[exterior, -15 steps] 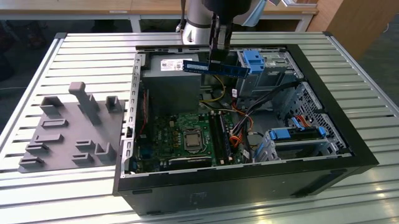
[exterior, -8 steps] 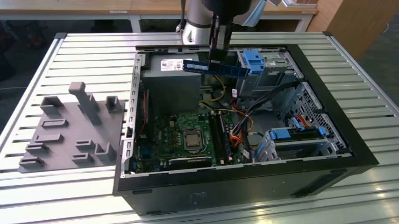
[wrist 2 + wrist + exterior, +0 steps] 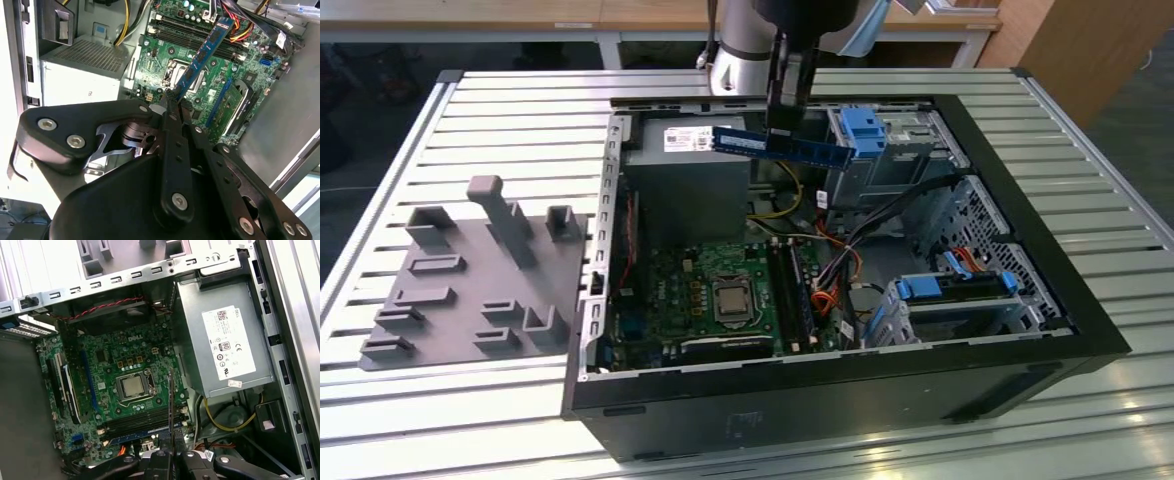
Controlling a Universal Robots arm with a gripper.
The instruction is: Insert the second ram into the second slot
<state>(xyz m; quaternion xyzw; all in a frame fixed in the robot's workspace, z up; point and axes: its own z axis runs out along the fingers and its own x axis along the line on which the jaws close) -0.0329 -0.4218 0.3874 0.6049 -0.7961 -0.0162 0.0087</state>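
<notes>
The second ram (image 3: 781, 146), a thin dark blue stick with a pale label, hangs level in the air over the open computer case, in front of the power supply. My gripper (image 3: 783, 125) is shut on its middle from above. In the second wrist view the ram (image 3: 207, 52) juts out past my fingertips (image 3: 169, 102) towards the motherboard. The first wrist view shows it edge-on (image 3: 171, 400) above the gripper (image 3: 172, 454). The dark memory slots (image 3: 790, 295) run beside the processor socket (image 3: 731, 300), well below the ram. A blue strip (image 3: 136, 434) sits in the slot nearest the board's edge.
The grey power supply (image 3: 683, 160) fills the case's back corner. Blue drive brackets (image 3: 863, 130) and loose cables (image 3: 834, 275) crowd the exterior view's right of the slots. A grey holder fixture (image 3: 467, 270) lies on the slatted table to the case's left.
</notes>
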